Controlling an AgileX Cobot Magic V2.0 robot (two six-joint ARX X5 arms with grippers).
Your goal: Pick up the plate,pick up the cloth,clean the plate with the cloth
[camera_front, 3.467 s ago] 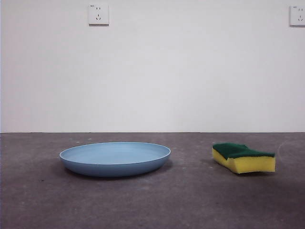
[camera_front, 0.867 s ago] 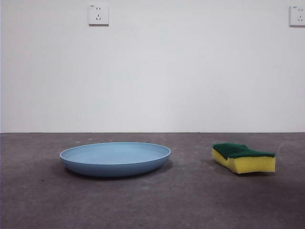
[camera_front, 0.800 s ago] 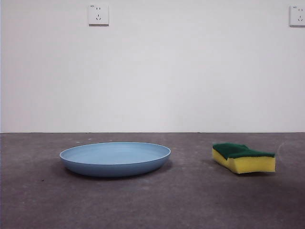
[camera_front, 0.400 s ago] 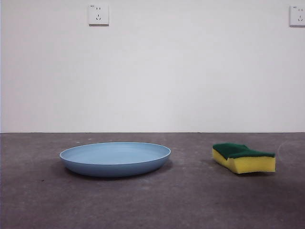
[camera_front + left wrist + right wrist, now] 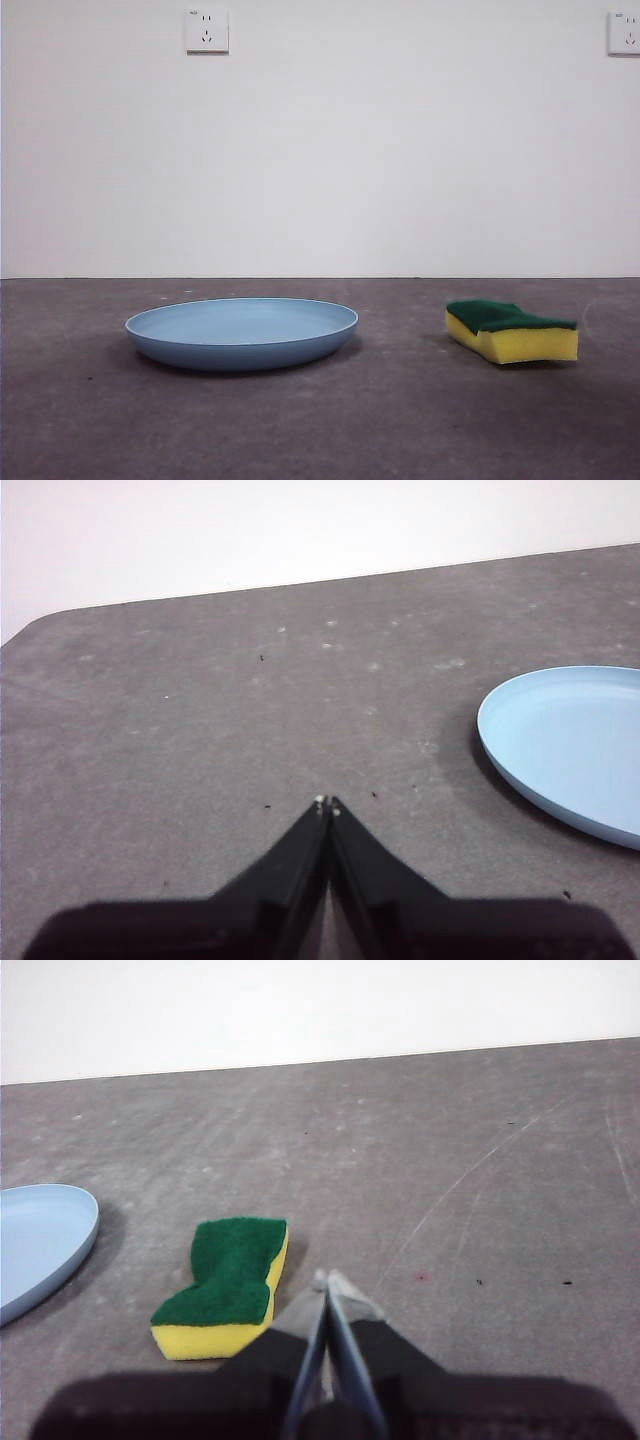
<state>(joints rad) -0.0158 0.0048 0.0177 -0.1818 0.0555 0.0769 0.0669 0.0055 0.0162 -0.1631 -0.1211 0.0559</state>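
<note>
While both end effectors [image 5: 326, 805] [image 5: 327, 1280] closed, empty-handed: bare plate [image 5: 241, 334], cloth [image 5: 511, 331] apart on table [image 5: 400, 420].

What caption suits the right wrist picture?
Right gripper, fingers shut, beside the sponge; plate at the edge.

Bare lab-style test room: plain white wall [image 5: 400, 150], two wall sockets [image 5: 207, 30], scuffed dark grey tabletop [image 5: 320, 420], black robot jaws in wrist views.
</note>
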